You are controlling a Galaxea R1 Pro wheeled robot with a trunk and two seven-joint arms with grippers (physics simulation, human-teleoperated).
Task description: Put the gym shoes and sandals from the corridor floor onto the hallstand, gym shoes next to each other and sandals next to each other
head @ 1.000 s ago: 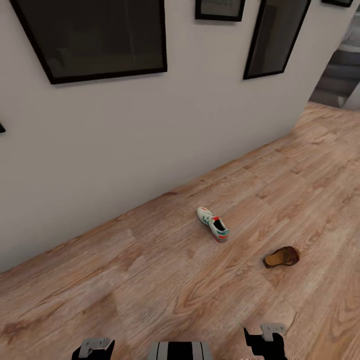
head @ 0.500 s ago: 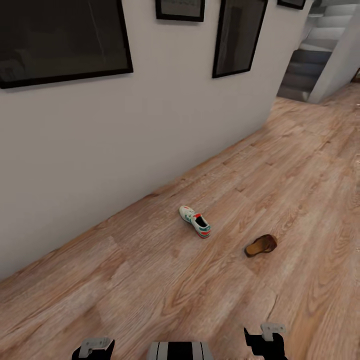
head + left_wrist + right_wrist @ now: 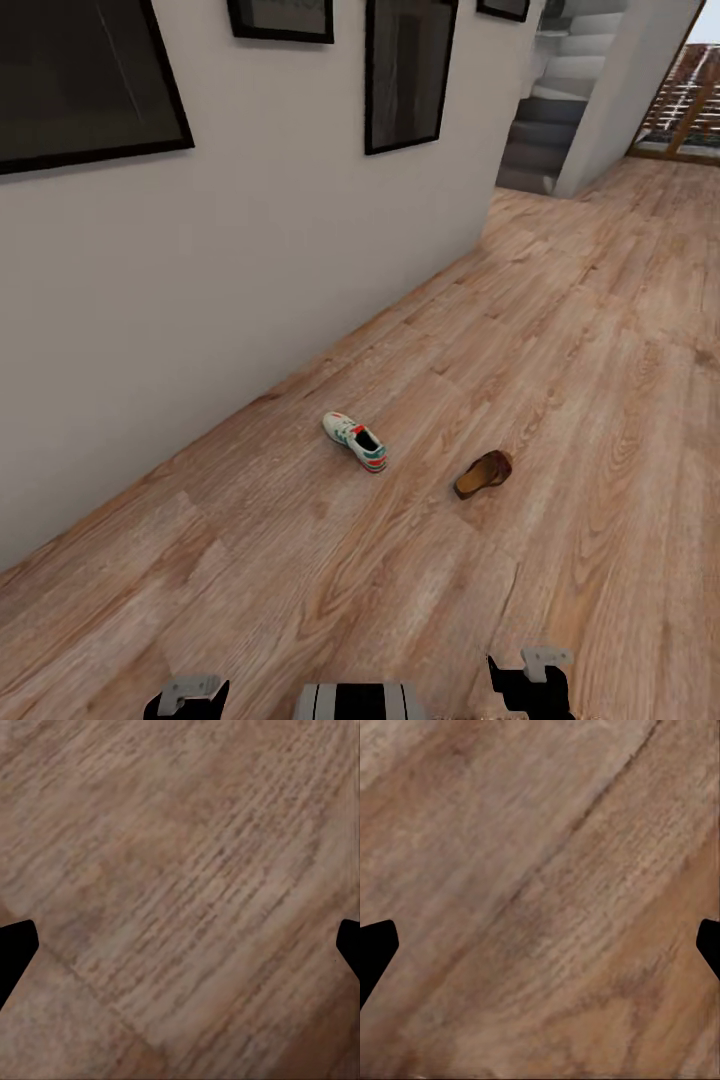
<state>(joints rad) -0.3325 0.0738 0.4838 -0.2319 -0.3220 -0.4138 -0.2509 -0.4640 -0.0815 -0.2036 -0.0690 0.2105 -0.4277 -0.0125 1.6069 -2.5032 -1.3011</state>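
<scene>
Everything in the head view has slid toward the left and slightly up since a second ago, shoe, sandal, wall and frames together, so the camera has turned and the things themselves have not shifted. More of the grey staircase [image 3: 540,120] and a slatted wooden railing [image 3: 685,105] past the end of the wall [image 3: 250,290] now shows.

Both arms sit low and tucked, unchanged across the frames: only the left wrist bracket [image 3: 188,692] and right wrist bracket [image 3: 530,675] peek in at the bottom of the head view, either side of the trunk [image 3: 360,702].

Each wrist camera looks straight down at bare planks. The left gripper [image 3: 180,945] has its fingertips spread to opposite edges of its picture, holding nothing; the right gripper [image 3: 540,945] is spread just as wide and likewise empty.

One gym shoe [image 3: 355,441] lies on the corridor floor [image 3: 560,330], near the wall's foot. One sandal [image 3: 484,473] lies farther out from that wall, near the shoe but apart from it.
</scene>
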